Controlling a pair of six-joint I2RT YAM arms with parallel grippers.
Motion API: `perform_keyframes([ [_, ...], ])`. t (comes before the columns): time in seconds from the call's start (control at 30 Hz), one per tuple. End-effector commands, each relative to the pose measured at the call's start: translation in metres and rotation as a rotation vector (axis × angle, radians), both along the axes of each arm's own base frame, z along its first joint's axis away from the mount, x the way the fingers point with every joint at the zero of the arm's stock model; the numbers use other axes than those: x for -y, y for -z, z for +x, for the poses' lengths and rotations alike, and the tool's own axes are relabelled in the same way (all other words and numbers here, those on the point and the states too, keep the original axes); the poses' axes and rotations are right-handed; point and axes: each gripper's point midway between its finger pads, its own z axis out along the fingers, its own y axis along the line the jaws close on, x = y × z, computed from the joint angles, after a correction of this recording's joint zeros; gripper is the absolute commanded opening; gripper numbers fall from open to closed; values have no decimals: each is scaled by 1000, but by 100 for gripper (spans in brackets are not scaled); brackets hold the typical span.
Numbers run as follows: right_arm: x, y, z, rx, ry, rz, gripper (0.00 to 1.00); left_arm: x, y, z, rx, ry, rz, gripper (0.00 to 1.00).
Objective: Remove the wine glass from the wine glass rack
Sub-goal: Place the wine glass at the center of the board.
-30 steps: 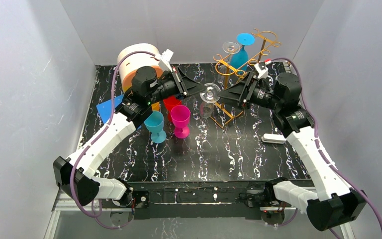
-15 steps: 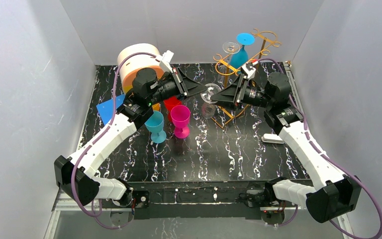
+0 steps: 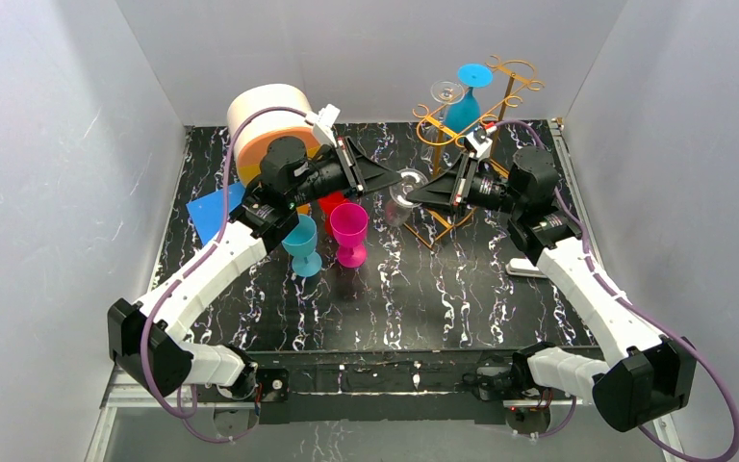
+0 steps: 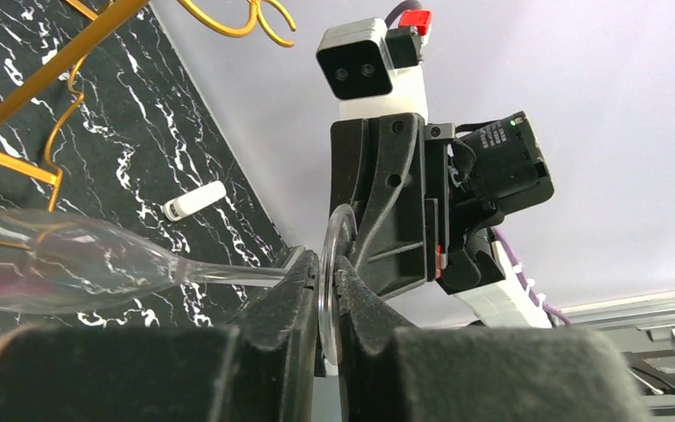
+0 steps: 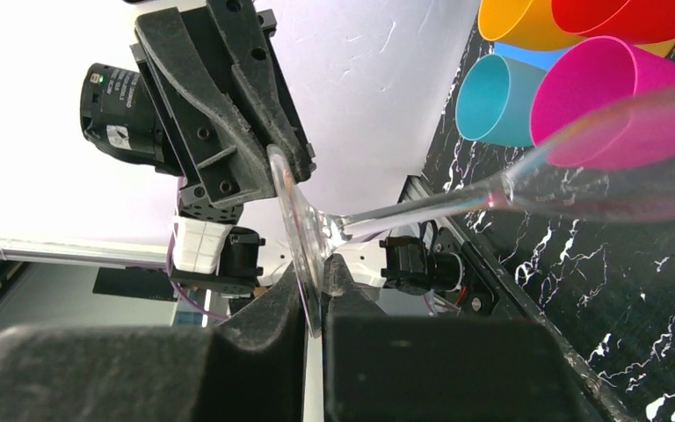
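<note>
Left gripper (image 4: pixel 323 274) of mine is pinched tight on the flat foot of the wine glass (image 4: pixel 79 264). My right gripper (image 5: pixel 315 271) is clamped on that same foot from the opposite side, so both have it. The glass is tipped over in the air above the table (image 3: pixel 462 289), off the top rails of the rack (image 3: pixel 470 123), at roughly the rack's 8 o'clock from overhead. Can't tell if it brushes the lower wires. It's clear, so overhead it's mostly a glint between my fingertips, and each wrist camera cuts the bowl off at the frame edge. Pink cup (image 3: pixel 349 231) stands at the glass's 8 o'clock.
</note>
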Motion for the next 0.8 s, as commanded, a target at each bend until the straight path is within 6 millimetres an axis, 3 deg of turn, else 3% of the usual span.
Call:
perform_keyframes([
  [0.0,2,-12,-5,85,10,13,5,-2,-9,-15,60,58,35,17],
  [0.1,2,-11,-5,92,14,10,1,-2,-8,-26,85,114,62,34],
  [0.2,3,-13,-7,114,3,5,1,-1,-5,-35,91,171,71,41],
  [0.33,3,-15,-11,142,-20,-11,1,-1,-2,-33,86,160,74,32],
  [0.47,4,-14,-17,162,-43,-33,1,-1,-11,-26,104,123,45,30],
  [0.57,4,-13,-21,177,-63,-44,1,1,-17,-26,103,127,19,23],
  [0.67,5,-16,-23,194,-68,-45,1,6,-20,-32,123,181,11,17],
  [0.77,6,-20,-25,214,-63,-43,1,11,-24,-55,150,342,-9,14],
])
